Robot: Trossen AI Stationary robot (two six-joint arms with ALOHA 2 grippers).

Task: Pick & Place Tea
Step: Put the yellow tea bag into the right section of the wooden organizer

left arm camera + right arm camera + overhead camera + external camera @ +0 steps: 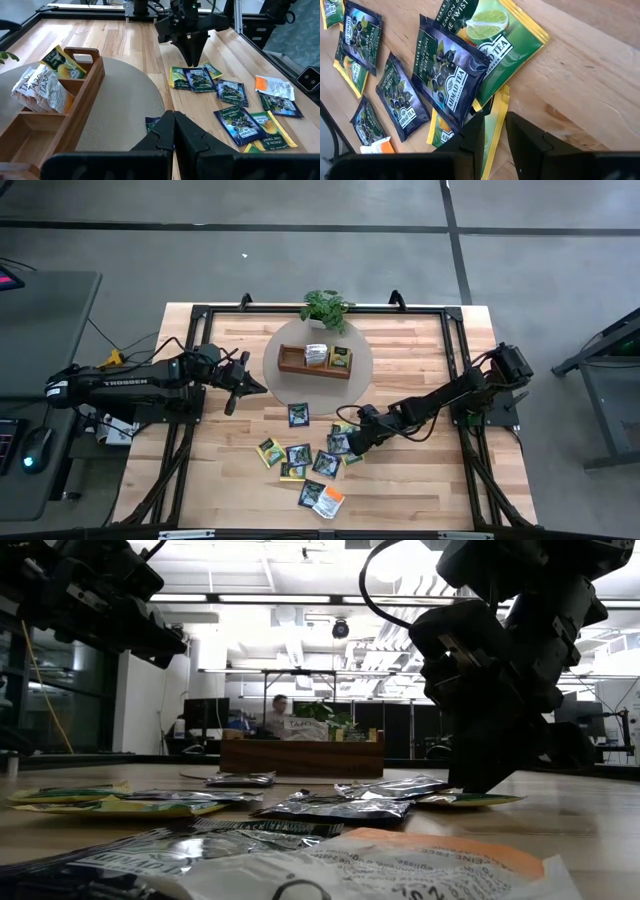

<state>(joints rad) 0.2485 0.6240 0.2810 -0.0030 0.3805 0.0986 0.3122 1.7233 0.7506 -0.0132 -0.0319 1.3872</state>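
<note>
**benchrat:** Orange-and-white sachet (400,865) hogs the low view, way on the near side of the wooden tray (314,367). The action's elsewhere though: right gripper (352,442) is down in the loose tea pile (310,465), at the end of the pile nearest the tray.

**teabot_fan:** Is it holding one?

**benchrat:** Not yet. Its wrist view has the fingers (472,137) nearly together on the edge of a yellow-green sachet (495,120) poking out from under a dark blue one (447,75). Can't swear only one packet will be pinched, the stack's messy.

**teabot_fan:** And the drop-off?

**benchrat:** Tray's farther back on the round mat (360,360), already holding a few sachets. Right arm is stretched low from its side, so I'd guess lift, then swing toward the tray. Left gripper (240,383) hovers beside the mat, jaws together, empty.
</note>
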